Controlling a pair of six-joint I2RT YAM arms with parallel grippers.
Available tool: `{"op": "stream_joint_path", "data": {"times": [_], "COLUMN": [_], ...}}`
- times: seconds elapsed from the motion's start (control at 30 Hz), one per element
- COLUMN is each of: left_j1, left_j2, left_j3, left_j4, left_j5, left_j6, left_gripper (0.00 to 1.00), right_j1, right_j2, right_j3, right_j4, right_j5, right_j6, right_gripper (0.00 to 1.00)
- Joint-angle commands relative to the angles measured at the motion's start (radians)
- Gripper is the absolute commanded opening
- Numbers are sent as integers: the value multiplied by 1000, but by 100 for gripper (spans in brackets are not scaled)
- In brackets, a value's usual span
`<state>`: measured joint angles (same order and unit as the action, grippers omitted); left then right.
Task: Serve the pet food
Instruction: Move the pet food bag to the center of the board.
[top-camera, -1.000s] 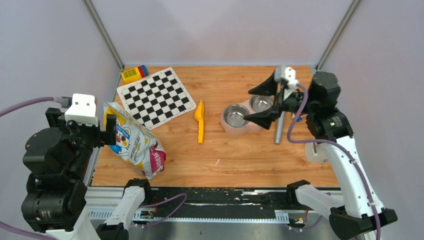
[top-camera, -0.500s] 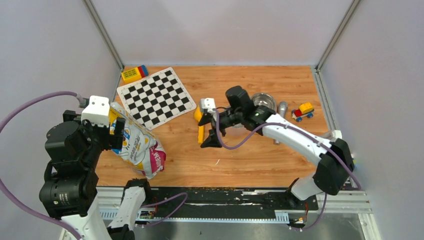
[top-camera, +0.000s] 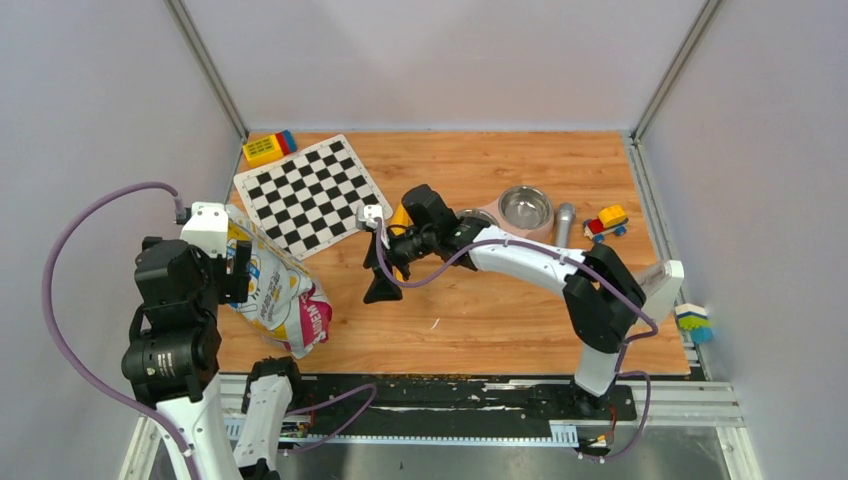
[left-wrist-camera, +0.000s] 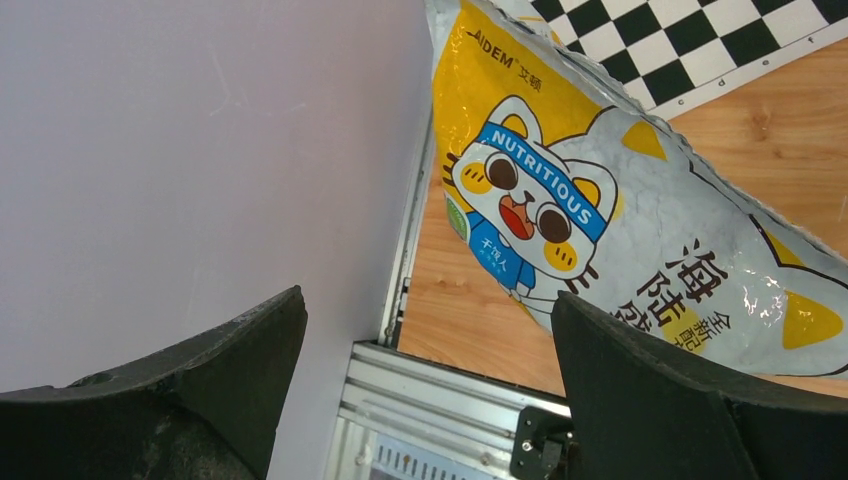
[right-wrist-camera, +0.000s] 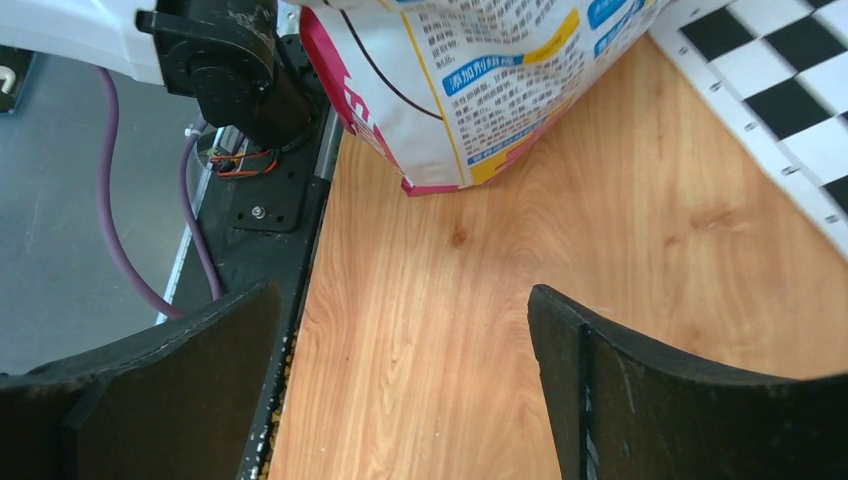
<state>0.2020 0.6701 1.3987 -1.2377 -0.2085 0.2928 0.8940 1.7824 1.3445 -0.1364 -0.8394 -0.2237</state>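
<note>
Spread wide, clutching nothing on the right gripper (right-wrist-camera: 402, 300), over the table (top-camera: 500, 320) at 7 o'clock of the yellow scoop (top-camera: 400, 221). Same on the left gripper (left-wrist-camera: 428, 300): fully apart, empty, beside the cat bag (top-camera: 275, 285) at 8 o'clock. No seeing the pet food itself.

Wood table (top-camera: 480, 310), as I see it from the top camera:
- Far-left corner: yellow block (top-camera: 266, 149), then checkerboard (top-camera: 310, 195), flat, skewed to the edges.
- Left edge: cat bag (top-camera: 280, 290) on its side, top touching checkerboard.
- Centre: yellow scoop (top-camera: 400, 216), partly hidden from me.
- Right half: twin bowl (top-camera: 525, 207), grey cylinder (top-camera: 563, 222) just beside it, toy car (top-camera: 606, 221) near right edge.
- Near edge: stray kibble (top-camera: 430, 377) along the seam.
</note>
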Motion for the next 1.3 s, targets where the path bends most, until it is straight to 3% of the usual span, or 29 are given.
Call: {"op": "stream_joint_path", "data": {"times": [0.0, 0.33, 0.63, 1.17, 1.27], "left_j1": [13, 13, 18, 66, 72], "left_j2": [-31, -9, -22, -48, -45], "left_j3": [-41, -65, -136, -110, -111], "left_j4": [73, 56, 83, 63, 62], "left_j5": [6, 26, 58, 167, 165], "left_j6": [-26, -31, -54, -105, -108], "left_gripper": [100, 100, 100, 100, 100], "right_j1": [22, 120, 136, 162, 162], "right_j2": [51, 199, 268, 309, 301], "right_j3": [41, 142, 206, 291, 290], "right_j4": [110, 66, 48, -40, -50], "right_j5": [-40, 24, 19, 68, 46], "right_j6": [139, 129, 165, 141, 137], "right_gripper": [94, 90, 85, 53, 52]}}
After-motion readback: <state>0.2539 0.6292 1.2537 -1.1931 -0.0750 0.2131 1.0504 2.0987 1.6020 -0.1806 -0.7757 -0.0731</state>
